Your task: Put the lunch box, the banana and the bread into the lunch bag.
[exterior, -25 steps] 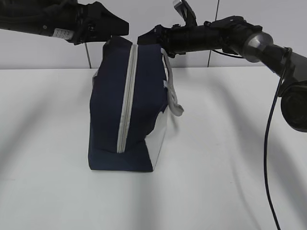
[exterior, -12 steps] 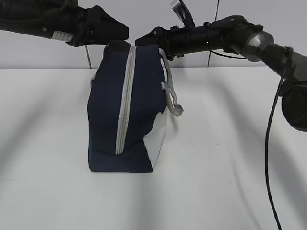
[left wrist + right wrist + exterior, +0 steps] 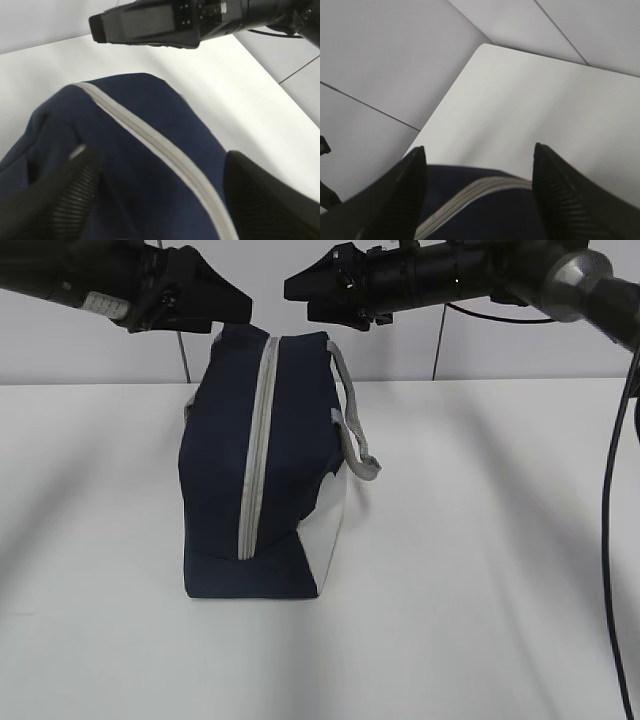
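Exterior view: both grippers, left [image 3: 240, 308] and right [image 3: 292, 287], hover spread, empty, above zipped boxy navy fabric lunch bag [image 3: 262, 465]; likely next, drawing back.

Lunch bag [image 3: 215, 460] is dark navy, with a light grey zipper [image 3: 254, 450] stripe, grey strap [image 3: 352, 425] and a white side panel [image 3: 327, 530]. Desk [image 3: 480, 570] is plain white, both arms black.

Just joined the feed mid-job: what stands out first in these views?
The dark navy lunch bag dominates, standing on the white table with its grey zipper closed along the top and front. Both grippers hang open and empty just above its top, the left gripper on the left and the right gripper facing it from the right. A grey strap handle droops down the bag's right side.
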Motion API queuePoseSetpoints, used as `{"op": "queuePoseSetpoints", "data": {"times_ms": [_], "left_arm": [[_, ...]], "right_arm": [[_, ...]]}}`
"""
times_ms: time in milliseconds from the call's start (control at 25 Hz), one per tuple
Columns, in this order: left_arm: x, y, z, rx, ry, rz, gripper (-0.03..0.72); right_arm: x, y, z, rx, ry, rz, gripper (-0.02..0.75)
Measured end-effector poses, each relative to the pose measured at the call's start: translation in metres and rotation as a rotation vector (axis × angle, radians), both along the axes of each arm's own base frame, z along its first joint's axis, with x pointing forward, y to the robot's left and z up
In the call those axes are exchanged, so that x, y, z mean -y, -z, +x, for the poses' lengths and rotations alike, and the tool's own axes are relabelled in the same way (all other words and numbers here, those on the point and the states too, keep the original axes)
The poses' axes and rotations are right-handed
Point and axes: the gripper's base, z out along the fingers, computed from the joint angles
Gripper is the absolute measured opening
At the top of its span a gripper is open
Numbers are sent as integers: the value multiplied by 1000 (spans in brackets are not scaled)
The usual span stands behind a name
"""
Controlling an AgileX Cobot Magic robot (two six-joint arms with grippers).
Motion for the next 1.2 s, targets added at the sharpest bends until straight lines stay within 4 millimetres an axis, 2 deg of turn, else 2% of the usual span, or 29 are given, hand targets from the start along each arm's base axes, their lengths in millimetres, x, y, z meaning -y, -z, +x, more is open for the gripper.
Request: {"op": "queuePoseSetpoints", "data": {"times_ms": [200, 320, 440, 600, 760, 1000, 1200], "left_arm": [[-8, -20, -20, -28, -27, 73, 519], [-12, -29, -32, -59, -26, 104, 519], [-15, -37, -44, -94, -26, 133, 519], [-22, -48, -62, -148, -55, 178, 510], [-31, -62, -81, -180, -102, 224, 508], [-45, -82, -117, -202, -165, 291, 499], [-58, -76, -162, -201, -207, 334, 497]], "right_arm": [[7, -21, -25, -20, 50, -29, 492], [13, -41, -47, 6, 103, -60, 492], [20, -53, -70, 24, 166, -93, 492], [30, -63, -100, 44, 251, -134, 492], [43, -64, -129, 79, 379, -203, 492], [54, -75, -182, 149, 508, -272, 492], [65, -77, -218, 182, 577, -304, 492]]}}
